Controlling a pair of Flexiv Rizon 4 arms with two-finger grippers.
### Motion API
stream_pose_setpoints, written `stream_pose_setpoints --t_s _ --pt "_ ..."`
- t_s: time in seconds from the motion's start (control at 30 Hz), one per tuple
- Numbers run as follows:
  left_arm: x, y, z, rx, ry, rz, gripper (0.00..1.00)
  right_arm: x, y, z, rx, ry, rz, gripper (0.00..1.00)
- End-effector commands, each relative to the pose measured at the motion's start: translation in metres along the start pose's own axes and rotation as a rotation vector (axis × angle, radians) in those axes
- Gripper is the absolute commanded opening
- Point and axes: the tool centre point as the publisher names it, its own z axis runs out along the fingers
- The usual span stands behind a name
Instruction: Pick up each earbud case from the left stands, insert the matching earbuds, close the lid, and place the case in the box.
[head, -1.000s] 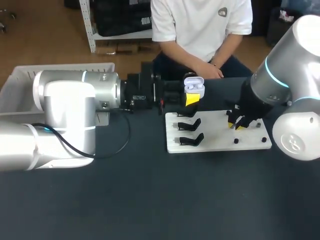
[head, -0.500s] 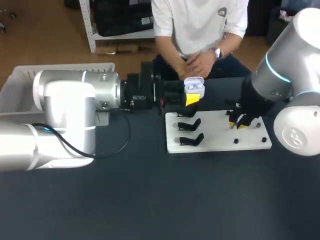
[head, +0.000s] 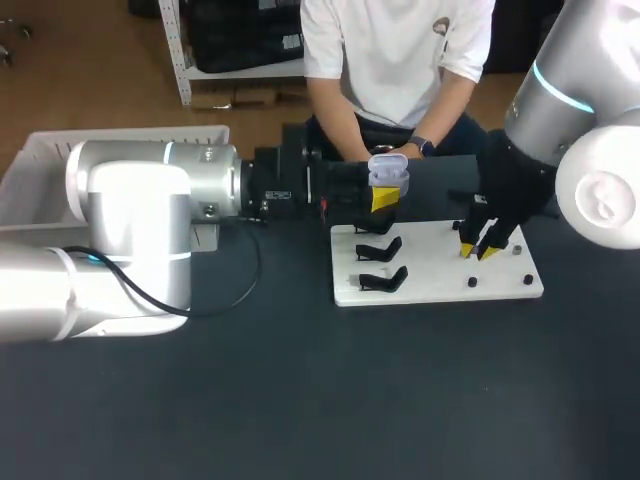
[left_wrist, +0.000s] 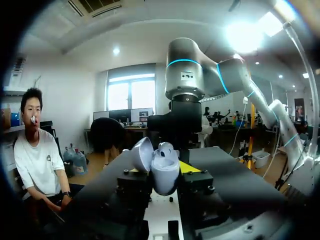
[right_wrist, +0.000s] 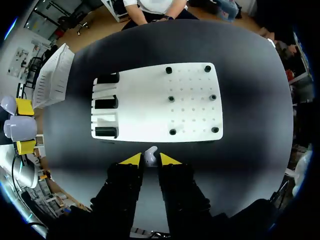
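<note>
right gripper (right_wrist: 150, 159): tips pinched on a small white earbud (right_wrist: 150, 153), above the white board (head: 440, 285) | case (head: 388, 172): lid open, mouth up, clamped in left gripper (head: 384, 198), across the board to the right gripper's left | right wrist points down; left arm lies level.

Bench (head: 320, 400): dark matte top. One white board (head: 440, 272) lies flat on it, right of centre. Black stands (head: 385, 279) along the board's left side, small black pegs (head: 471, 283) at its right.
</note>
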Motion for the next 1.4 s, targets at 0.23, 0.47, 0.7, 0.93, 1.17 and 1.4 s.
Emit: stream_pose_setpoints --t_s 0.23,0.47,0.7,0.93,1.17,1.4 --pt "0.001 -0.001 0.000 -0.005 -0.004 0.003 0.00 0.025 0.034 -0.059 0.000 -0.018 -0.074 0.00" --pt "0.001 -0.001 0.000 -0.005 -0.004 0.003 0.00 0.027 0.061 -0.081 -0.016 -0.037 -0.175 0.00" --pt "0.001 -0.001 0.000 -0.005 -0.004 0.003 0.00 0.019 0.082 -0.095 -0.043 -0.056 -0.278 0.00" --pt "0.001 -0.001 0.000 -0.005 -0.004 0.003 0.00 0.006 0.105 -0.107 -0.030 -0.070 -0.408 0.00" --pt "0.001 -0.001 0.000 -0.005 -0.004 0.003 0.00 -0.007 0.127 -0.115 -0.015 -0.071 -0.521 0.00" --pt "0.001 -0.001 0.000 -0.005 -0.004 0.003 0.00 -0.012 0.132 -0.116 -0.014 -0.092 -0.507 0.00"
